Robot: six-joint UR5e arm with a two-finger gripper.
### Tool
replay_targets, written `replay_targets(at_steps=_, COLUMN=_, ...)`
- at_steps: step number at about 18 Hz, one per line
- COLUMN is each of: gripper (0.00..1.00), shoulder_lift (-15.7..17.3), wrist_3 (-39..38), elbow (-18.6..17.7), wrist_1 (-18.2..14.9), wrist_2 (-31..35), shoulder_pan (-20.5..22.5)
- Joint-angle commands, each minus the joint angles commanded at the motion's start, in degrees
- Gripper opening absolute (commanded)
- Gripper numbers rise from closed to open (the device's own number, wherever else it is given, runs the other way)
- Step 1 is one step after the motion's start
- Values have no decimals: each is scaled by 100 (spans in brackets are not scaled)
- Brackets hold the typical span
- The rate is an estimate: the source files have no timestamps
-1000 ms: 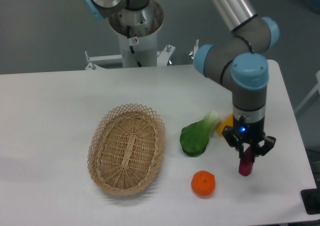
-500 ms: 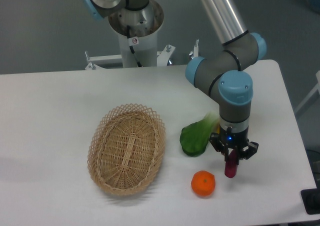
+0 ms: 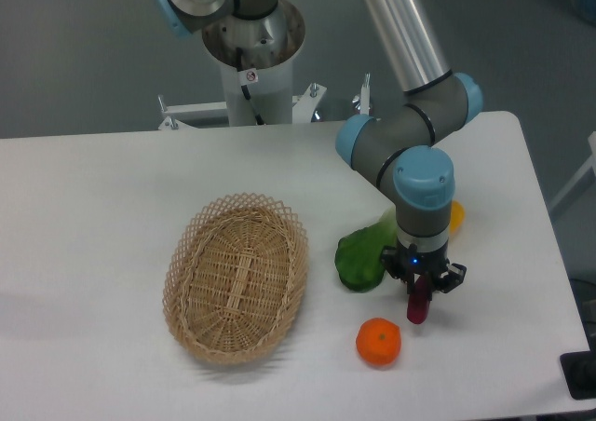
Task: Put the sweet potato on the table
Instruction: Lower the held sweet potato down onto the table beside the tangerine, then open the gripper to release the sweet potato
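The sweet potato [image 3: 417, 306] is a small dark magenta tuber, held upright in my gripper [image 3: 421, 289], which is shut on its upper end. Its lower tip hangs close to the white table [image 3: 93, 216]; I cannot tell if it touches. It is just right of and above the round orange fruit [image 3: 378, 341] and beside the green leafy vegetable [image 3: 363, 256].
An oval wicker basket [image 3: 237, 278] lies left of centre, empty. A yellow-orange vegetable [image 3: 455, 216] peeks out behind the arm's wrist. The robot base [image 3: 251, 48] stands behind the far table edge. The table's right edge is near the arm.
The gripper has moved left in the image and lower over the table with the sweet potato, from near the right edge to a spot next to the orange fruit. The yellow-orange vegetable now shows to the right of the arm in the image.
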Motion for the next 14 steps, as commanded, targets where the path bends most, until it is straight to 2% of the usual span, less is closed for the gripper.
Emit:
replay_targets(at_steps=1, gripper=90, shoulder_lift=9, wrist_3=18, elbow=35, wrist_1=0, wrist_2=17, shoulder_pan=0)
replay_targets(at_steps=2, gripper=100, shoulder_lift=26, wrist_3=18, elbow=79, wrist_1=0, wrist_2=18, shoulder_pan=0)
replay_targets(at_steps=11, gripper=100, shoulder_lift=360, wrist_3=-9, elbow=448, wrist_1=-18, wrist_2=-9, shoulder_pan=9)
replay_targets(at_steps=14, gripper=100, shoulder_lift=369, wrist_3=44, elbow=887, wrist_1=-18, wrist_2=-18, shoulder_pan=9)
